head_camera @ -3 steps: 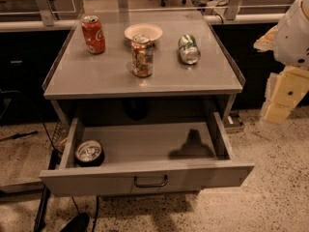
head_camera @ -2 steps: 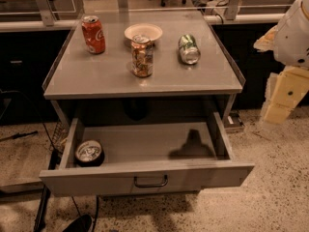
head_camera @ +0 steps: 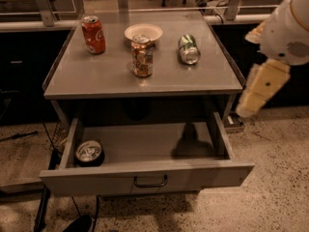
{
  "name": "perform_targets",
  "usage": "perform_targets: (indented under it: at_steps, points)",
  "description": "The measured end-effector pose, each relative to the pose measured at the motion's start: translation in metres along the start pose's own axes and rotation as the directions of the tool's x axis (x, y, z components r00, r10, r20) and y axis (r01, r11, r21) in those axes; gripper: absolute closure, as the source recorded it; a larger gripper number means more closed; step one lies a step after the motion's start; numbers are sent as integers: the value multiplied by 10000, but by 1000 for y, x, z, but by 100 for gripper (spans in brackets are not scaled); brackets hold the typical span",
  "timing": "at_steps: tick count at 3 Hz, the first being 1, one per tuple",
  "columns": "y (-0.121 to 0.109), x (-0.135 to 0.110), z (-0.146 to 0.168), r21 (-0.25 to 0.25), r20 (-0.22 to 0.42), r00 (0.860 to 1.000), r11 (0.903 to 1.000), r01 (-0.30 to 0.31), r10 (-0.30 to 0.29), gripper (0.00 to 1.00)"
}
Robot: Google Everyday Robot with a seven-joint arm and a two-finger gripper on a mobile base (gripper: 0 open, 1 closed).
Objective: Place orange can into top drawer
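Observation:
The orange can (head_camera: pixel 142 57) stands upright on the grey table top, near the middle, just in front of a white bowl. The top drawer (head_camera: pixel 207 175) is pulled open below the table top, with its dark bar handle (head_camera: pixel 150 181) at the centre of the front panel. My gripper (head_camera: pixel 247 106) hangs at the right edge of the view, beside the table's right front corner. It is out to the right of the drawer, apart from the orange can and holding nothing that I can see.
A red cola can (head_camera: pixel 93 34) stands at the table's back left. A white bowl (head_camera: pixel 143 32) sits behind the orange can. A green-and-silver can (head_camera: pixel 189 49) lies on its side at the right. A dark can (head_camera: pixel 89 152) stands in the drawer's left corner.

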State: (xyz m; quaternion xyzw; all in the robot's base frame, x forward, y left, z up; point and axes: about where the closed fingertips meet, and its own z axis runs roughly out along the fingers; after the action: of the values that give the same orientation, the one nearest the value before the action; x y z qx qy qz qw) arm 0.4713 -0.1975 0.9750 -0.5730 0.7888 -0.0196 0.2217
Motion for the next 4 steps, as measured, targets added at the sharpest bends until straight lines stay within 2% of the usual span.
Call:
perform_targets:
  at_steps: [1,2,3,4]
  points:
    - [-21,-25,12,287,742,9972,9995,-130,109,0]
    - [-47,-66,33,436,1360,9907,9990,-76,16,0]
    - [-66,-118,69,377,1905,9814,9991,173,-242,0]
    - [-66,-118,69,374,1908,9813,9991,173,-241,0]
